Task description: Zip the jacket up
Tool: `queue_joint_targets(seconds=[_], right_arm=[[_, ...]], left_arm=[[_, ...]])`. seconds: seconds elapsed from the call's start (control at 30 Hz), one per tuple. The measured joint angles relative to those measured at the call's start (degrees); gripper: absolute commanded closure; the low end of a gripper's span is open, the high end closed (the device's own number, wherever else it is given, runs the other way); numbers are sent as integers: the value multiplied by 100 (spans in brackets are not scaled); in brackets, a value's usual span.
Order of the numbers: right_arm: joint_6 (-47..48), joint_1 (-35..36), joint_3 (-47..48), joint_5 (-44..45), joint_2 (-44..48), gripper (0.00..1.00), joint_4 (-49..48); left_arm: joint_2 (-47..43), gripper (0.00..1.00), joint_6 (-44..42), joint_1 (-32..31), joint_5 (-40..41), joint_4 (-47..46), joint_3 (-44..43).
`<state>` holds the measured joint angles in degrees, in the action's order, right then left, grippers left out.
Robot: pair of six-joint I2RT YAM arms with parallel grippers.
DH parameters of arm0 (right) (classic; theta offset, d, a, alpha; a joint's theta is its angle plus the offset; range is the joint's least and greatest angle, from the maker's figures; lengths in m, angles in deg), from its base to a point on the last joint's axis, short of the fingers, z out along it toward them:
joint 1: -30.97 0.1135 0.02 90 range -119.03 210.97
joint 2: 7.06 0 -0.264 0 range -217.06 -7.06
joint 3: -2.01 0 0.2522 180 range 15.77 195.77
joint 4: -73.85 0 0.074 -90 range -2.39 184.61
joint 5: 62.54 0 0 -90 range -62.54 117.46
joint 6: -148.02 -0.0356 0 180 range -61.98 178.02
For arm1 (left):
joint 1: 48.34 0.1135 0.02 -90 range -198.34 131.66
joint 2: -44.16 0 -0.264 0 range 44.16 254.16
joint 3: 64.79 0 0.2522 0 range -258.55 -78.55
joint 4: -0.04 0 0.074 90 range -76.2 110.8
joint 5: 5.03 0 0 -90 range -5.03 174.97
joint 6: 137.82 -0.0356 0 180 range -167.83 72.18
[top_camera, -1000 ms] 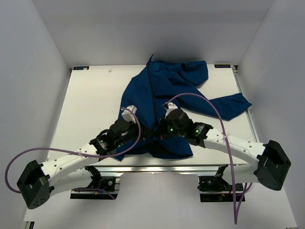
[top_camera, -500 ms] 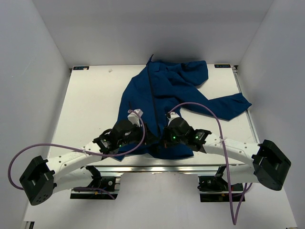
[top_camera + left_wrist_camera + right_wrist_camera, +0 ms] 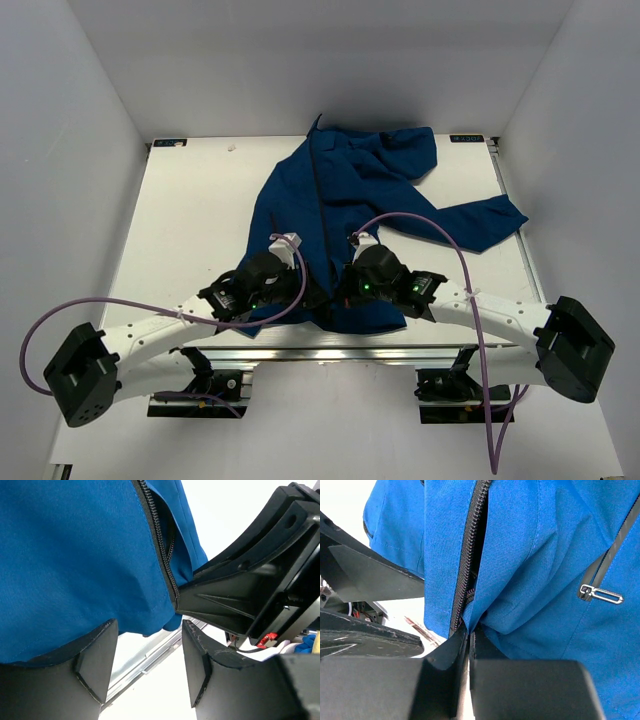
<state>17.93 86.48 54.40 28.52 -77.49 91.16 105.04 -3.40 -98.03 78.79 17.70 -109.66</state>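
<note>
The royal-blue jacket (image 3: 345,190) lies spread on the white table (image 3: 190,220), collar at the far side and hem at the near edge. Its dark front zipper (image 3: 320,215) runs down the middle. My right gripper (image 3: 469,632) is shut on a fold of the jacket's hem just beside the zipper teeth (image 3: 470,555). My left gripper (image 3: 147,665) stands open just below the hem (image 3: 145,627), with nothing between its fingers (image 3: 95,662). In the top view both grippers meet at the hem, the left gripper (image 3: 312,293) beside the right gripper (image 3: 342,292).
One sleeve (image 3: 480,220) stretches to the right across the table. A metal rail (image 3: 330,350) runs along the table's near edge, close under the hem. Purple cables (image 3: 430,215) loop above both arms. A pocket zipper pull (image 3: 600,594) sits right of the clamped fold.
My left gripper has opened and let go of the hem. Both grippers moved nearer to the table's front edge, the right one still clamped on the hem.
</note>
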Motion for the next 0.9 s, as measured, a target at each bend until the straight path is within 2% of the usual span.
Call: queue_joint_targets(seconds=[0.27,0.4,0.63,0.8,0.9], right_arm=[[24,0,0,-20,0,100,-33],[48,0,0,-37,0,100,-35],[72,-2,4,-42,0,100,-39],[74,-4,22,-92,-7,100,-68],[81,-7,26,-157,-17,100,-72]], left_arm=[[293,34,24,0,42,-168,4],[319,38,107,0,63,-461,138],[317,54,262,0,72,-981,343],[310,62,291,0,83,-1143,350],[275,79,293,0,83,-1244,356]])
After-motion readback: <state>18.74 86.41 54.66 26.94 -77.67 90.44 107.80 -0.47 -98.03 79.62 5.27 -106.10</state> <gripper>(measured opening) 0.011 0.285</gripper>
